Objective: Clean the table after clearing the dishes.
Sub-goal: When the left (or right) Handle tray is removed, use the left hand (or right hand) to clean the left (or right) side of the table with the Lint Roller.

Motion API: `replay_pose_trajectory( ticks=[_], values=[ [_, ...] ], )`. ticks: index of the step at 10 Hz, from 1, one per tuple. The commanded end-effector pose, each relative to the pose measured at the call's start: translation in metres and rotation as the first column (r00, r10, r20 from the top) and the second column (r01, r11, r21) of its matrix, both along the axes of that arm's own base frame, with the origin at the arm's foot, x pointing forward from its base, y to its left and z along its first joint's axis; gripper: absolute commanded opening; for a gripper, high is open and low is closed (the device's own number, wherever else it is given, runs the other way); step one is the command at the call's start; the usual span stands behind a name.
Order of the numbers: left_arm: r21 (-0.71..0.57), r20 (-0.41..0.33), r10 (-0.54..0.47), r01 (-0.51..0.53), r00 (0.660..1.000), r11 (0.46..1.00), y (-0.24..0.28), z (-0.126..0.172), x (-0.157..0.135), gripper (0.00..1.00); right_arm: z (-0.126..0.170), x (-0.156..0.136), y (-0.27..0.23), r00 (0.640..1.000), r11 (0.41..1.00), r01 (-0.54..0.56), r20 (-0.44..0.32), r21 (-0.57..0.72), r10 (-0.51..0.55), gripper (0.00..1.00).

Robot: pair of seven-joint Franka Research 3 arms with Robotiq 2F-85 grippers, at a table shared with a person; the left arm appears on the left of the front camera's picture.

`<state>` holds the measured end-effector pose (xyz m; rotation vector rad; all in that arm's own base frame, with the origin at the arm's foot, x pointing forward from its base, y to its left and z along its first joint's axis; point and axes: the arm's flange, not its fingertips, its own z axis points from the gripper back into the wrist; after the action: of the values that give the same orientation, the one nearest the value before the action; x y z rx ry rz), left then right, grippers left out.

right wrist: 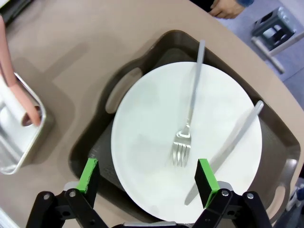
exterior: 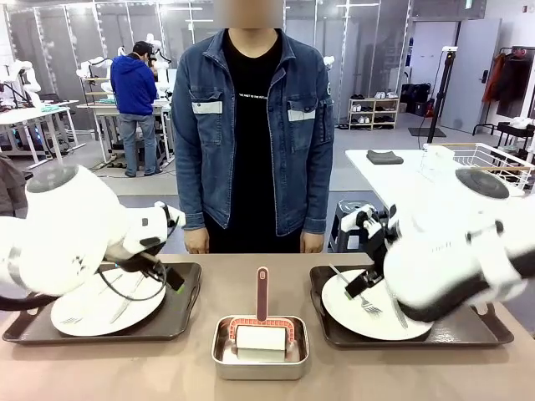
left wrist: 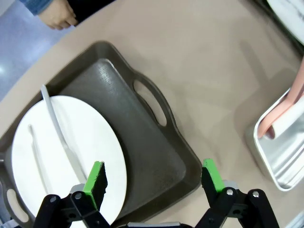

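Hovering spread, left gripper (left wrist: 153, 165) and right gripper (right wrist: 147, 166) overlook two dark brown handled trays (exterior: 180, 311), nine and three o'clock, each bearing one round white plate (right wrist: 152, 142), seemingly two silver utensils (right wrist: 194, 95).

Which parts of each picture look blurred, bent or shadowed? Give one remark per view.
Front view: the right arm is smeared by motion blur. Left wrist view: the wide lens curves the table edge. Right wrist view: the fork is crisp; a soft shadow falls beside the steel pan.
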<state>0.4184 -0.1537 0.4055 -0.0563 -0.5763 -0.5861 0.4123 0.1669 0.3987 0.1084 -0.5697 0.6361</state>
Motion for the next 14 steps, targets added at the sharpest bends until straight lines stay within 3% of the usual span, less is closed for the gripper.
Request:
replay_pose_trajectory(
  ticks=[1, 2, 4, 5, 7, 9, 10, 11, 14],
  values=[
    [-0.095, -0.089, -0.023, 0.014, 0.996, 0.995, 0.023, 0.034, 0.011, 1.00, 0.037, 0.021, -0.028, 0.995, 0.989, -0.054, -0.079, 0.141, 0.066, 1.00],
    [-0.168, -0.127, -0.047, 0.025, 0.991, 0.985, 0.035, 0.046, 0.014, 1.00, 0.047, 0.026, -0.037, 0.989, 0.979, -0.059, -0.122, 0.195, 0.084, 1.00],
    [-0.453, -0.217, -0.181, 0.065, 0.959, 0.889, 0.080, 0.069, 0.013, 1.00, 0.057, 0.031, -0.067, 0.965, 0.926, -0.057, -0.216, 0.373, 0.147, 1.00],
    [-0.575, -0.228, -0.242, 0.070, 0.943, 0.815, 0.107, 0.075, 0.010, 1.00, 0.061, 0.031, -0.088, 0.949, 0.877, -0.043, -0.255, 0.478, 0.186, 1.00],
    [-0.784, -0.201, -0.361, 0.071, 0.910, 0.616, 0.171, 0.073, 0.006, 1.00, 0.064, 0.032, -0.151, 0.892, 0.721, 0.027, -0.342, 0.692, 0.295, 1.00],
    [-0.874, -0.174, -0.348, 0.018, 0.921, 0.485, 0.245, 0.059, -0.012, 1.00, 0.059, 0.028, -0.228, 0.865, 0.583, 0.140, -0.385, 0.800, 0.320, 1.00],
    [-0.891, -0.151, -0.350, 0.026, 0.925, 0.453, 0.274, 0.054, -0.023, 1.00, 0.054, 0.025, -0.258, 0.868, 0.553, 0.172, -0.391, 0.815, 0.306, 1.00],
    [-0.915, -0.178, -0.310, -0.041, 0.934, 0.402, 0.327, 0.045, -0.045, 1.00, 0.043, 0.016, -0.305, 0.862, 0.516, 0.214, -0.409, 0.830, 0.301, 1.00],
    [-0.908, -0.278, -0.118, -0.221, 0.953, 0.356, 0.428, 0.022, -0.104, 1.00, 0.005, -0.013, -0.410, 0.883, 0.381, 0.338, -0.430, 0.861, 0.189, 1.00]
  ],
)
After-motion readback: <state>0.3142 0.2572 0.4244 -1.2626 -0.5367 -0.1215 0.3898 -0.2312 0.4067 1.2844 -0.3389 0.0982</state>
